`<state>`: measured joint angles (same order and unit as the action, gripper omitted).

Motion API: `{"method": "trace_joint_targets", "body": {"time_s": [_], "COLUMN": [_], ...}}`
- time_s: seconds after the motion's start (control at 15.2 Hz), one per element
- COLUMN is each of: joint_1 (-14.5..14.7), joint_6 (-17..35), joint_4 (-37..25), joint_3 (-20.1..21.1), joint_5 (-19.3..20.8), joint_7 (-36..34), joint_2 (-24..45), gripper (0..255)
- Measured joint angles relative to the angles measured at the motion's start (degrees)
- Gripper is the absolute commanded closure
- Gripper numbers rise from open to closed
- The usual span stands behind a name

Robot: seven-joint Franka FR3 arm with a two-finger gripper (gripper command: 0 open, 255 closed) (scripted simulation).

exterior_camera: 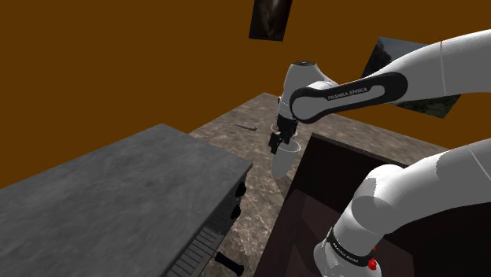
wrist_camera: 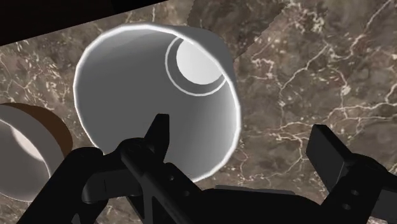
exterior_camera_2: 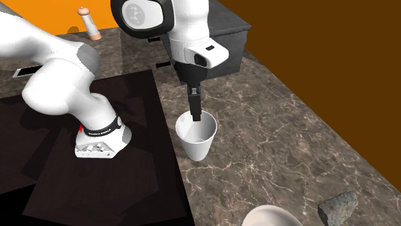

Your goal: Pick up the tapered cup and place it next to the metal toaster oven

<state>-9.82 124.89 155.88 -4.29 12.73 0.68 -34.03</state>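
While the tapered cup (exterior_camera_2: 195, 146) stands upright on the marble counter (exterior_camera_2: 276, 141) just beside the stand (exterior_camera_2: 96, 186), the gripper (wrist_camera: 242, 127) hangs open astride its rim, one finger inside, one outside; grasp not closed; lift and placing by the toaster oven (exterior_camera: 118, 185) outstanding.

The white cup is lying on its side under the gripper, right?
Not quite. The cup is white and sits under the gripper, but it isn't on its side. It stands upright with its mouth facing up, as the second exterior view shows.
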Motion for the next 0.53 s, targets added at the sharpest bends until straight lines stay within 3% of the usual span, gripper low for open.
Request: {"method": "trace_joint_targets", "body": {"time_s": [0.53], "joint_1": [-0.68], "joint_6": [5.56], "joint_4": [2.44], "joint_3": [-0.54], "joint_5": [1.12], "joint_7": [-0.45], "joint_2": [3.04], "gripper": [0]}}
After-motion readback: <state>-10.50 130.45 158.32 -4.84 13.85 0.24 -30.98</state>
